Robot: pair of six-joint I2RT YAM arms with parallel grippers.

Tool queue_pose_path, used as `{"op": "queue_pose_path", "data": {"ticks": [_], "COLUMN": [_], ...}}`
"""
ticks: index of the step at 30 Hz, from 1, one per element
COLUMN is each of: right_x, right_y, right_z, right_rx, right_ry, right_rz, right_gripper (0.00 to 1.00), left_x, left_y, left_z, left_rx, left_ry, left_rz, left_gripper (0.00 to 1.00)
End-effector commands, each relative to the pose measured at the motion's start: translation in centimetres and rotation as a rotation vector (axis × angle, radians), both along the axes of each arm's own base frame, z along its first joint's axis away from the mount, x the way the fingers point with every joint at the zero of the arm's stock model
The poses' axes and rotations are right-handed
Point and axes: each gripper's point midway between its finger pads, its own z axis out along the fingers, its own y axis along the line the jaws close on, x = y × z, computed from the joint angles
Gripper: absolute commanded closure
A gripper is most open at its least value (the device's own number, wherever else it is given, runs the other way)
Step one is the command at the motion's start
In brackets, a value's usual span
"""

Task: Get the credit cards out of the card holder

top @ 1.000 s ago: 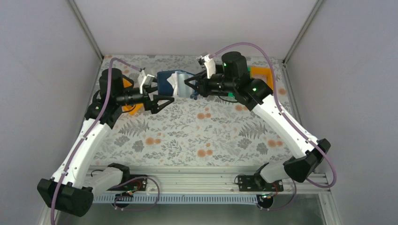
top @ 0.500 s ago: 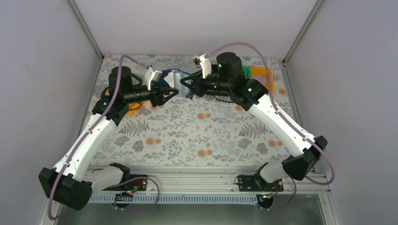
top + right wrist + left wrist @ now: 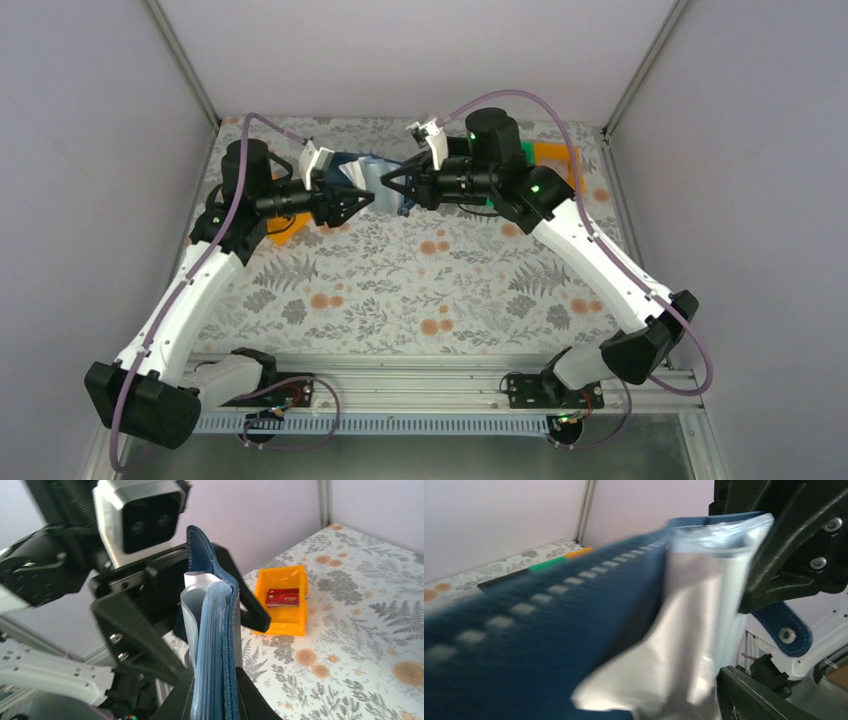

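The navy card holder [image 3: 362,172] hangs above the back of the table between both grippers. My right gripper [image 3: 392,188] is shut on its folded edge, its black fingers [image 3: 250,695] pressing the blue stack [image 3: 225,630] from both sides. My left gripper [image 3: 356,199] is open, its fingers [image 3: 135,630] standing apart on either side of the holder's free edge. In the left wrist view the holder [image 3: 549,645] and its pale plastic sleeves [image 3: 684,645] fill most of the picture and partly hide my own fingers. One red credit card [image 3: 286,596] lies in an orange bin [image 3: 300,625]. Other cards are hidden.
An orange bin [image 3: 285,232] sits partly under the left arm at the table's left. Green [image 3: 527,155] and orange [image 3: 555,155] bins stand at the back right behind the right arm. The holder's closure tab [image 3: 786,632] hangs beside the right gripper.
My left gripper has barely moved beside the card holder; its jaws narrowed, then widened. The right gripper brought the holder slightly left and kept its grip.
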Motion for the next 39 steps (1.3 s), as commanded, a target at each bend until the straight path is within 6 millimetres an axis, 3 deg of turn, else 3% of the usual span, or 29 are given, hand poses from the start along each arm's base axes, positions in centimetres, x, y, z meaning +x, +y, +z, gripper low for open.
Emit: {"op": "queue_pose_path", "data": {"ticks": [1, 8, 13, 15, 17, 20, 22, 26, 30, 34, 39], "right_x": [-6.7, -7.8, -5.7, -5.0, -5.5, -5.9, -6.2, -5.7, -4.8, -5.2, -4.3], "right_y": [-0.9, -0.8, -0.3, -0.1, 0.0, -0.8, -1.5, -2.9, -3.8, -4.3, -4.5], "right_z": [4.6, 6.2, 6.0, 5.7, 5.8, 5.7, 5.6, 4.3, 2.8, 2.2, 1.3], "right_rx": [0.109, 0.201, 0.178, 0.170, 0.179, 0.159, 0.146, 0.098, 0.059, 0.048, 0.015], "right_ry": [-0.087, -0.090, -0.067, -0.050, -0.051, -0.091, -0.098, -0.094, -0.078, -0.092, -0.086], "right_rz": [0.279, 0.346, 0.247, 0.219, 0.250, 0.243, 0.248, 0.227, 0.184, 0.191, 0.137], "right_gripper": [0.96, 0.96, 0.96, 0.96, 0.96, 0.96, 0.90, 0.72, 0.67, 0.57, 0.62], "left_x": [-2.4, -4.2, -5.1, -5.0, -4.8, -5.2, -5.6, -6.7, -7.1, -7.4, -7.5], "left_y": [-0.5, -1.7, -2.7, -2.9, -3.0, -3.1, -3.0, -3.0, -3.0, -2.9, -3.0], "left_z": [2.4, 4.2, 4.8, 4.9, 4.9, 4.8, 4.8, 4.6, 4.8, 4.8, 4.9], "left_rx": [0.001, -0.017, -0.042, -0.046, -0.051, -0.054, -0.056, -0.073, -0.081, -0.084, -0.087], "left_ry": [-0.150, -0.181, -0.177, -0.174, -0.157, -0.148, -0.151, -0.141, -0.144, -0.148, -0.154], "left_rz": [-0.179, -0.226, -0.281, -0.289, -0.289, -0.306, -0.323, -0.376, -0.392, -0.406, -0.416], "left_gripper": [0.23, 0.09, 0.10, 0.21, 0.40, 0.77, 0.94, 0.98, 0.98, 0.98, 0.97]}}
